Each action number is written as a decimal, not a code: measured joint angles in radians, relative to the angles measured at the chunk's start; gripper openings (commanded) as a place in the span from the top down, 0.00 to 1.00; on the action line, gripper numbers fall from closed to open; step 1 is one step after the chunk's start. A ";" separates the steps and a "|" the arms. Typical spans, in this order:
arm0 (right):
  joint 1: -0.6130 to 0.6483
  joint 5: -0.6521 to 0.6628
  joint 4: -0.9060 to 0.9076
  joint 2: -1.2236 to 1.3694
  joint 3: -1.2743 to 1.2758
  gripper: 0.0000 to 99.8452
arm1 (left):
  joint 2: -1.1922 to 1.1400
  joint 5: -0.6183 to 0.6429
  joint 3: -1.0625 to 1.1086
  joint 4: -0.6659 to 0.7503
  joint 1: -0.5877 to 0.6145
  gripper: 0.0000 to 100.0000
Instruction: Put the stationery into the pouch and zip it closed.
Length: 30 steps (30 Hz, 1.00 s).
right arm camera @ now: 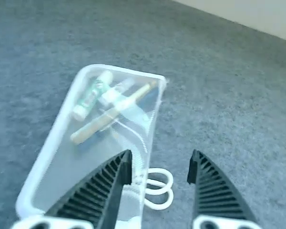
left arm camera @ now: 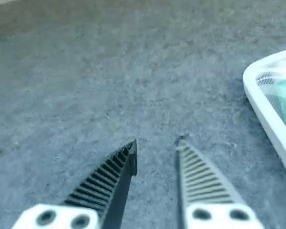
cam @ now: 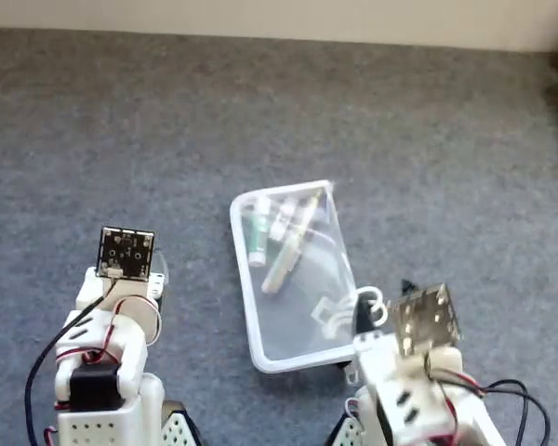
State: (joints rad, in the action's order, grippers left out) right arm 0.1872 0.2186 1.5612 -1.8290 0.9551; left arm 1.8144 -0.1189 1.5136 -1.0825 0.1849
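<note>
A clear pouch (cam: 293, 279) with a white rim lies flat on the grey carpet in the middle of the high view, also visible as the pouch (right arm camera: 86, 143). Inside it lie a green-and-white glue stick (cam: 258, 240), a pale pencil (cam: 284, 260) and other small stationery. A white cord loop (right arm camera: 158, 188) hangs at the pouch's near end. My right gripper (right arm camera: 159, 162) is open just above that end, the loop between its fingers. My left gripper (left arm camera: 155, 148) is open over bare carpet, with the pouch's rim (left arm camera: 267, 109) off to one side.
Grey carpet covers the whole table. A pale wall strip runs along the far edge (cam: 279, 19). Both arm bases (cam: 102, 372) stand at the near edge, with black and red cables trailing beside them.
</note>
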 measured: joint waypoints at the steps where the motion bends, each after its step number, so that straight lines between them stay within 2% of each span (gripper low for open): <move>1: -0.043 0.000 -0.037 0.000 0.038 0.82 | -0.002 0.000 0.023 0.020 0.000 0.99; 6: -0.183 0.000 -0.232 0.000 0.264 0.82 | -0.002 0.000 0.097 0.117 0.000 0.99; 12: -0.195 0.000 -0.364 0.003 0.483 0.82 | -0.002 0.000 0.143 0.190 0.000 0.99; 20: -0.222 0.000 -0.416 0.008 0.654 0.83 | -0.003 0.000 0.149 0.203 0.000 0.99; 26: -0.290 0.000 -0.517 0.008 0.713 0.99 | -0.003 0.000 0.149 0.206 0.000 0.99; 30: -0.296 0.000 -0.592 0.008 0.715 1.00 | -0.003 0.000 0.158 0.213 -0.041 0.99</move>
State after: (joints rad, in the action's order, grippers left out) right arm -0.1089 0.2186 0.9689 -1.8213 1.6701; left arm 1.8113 -0.1189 1.6717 -0.8692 0.1435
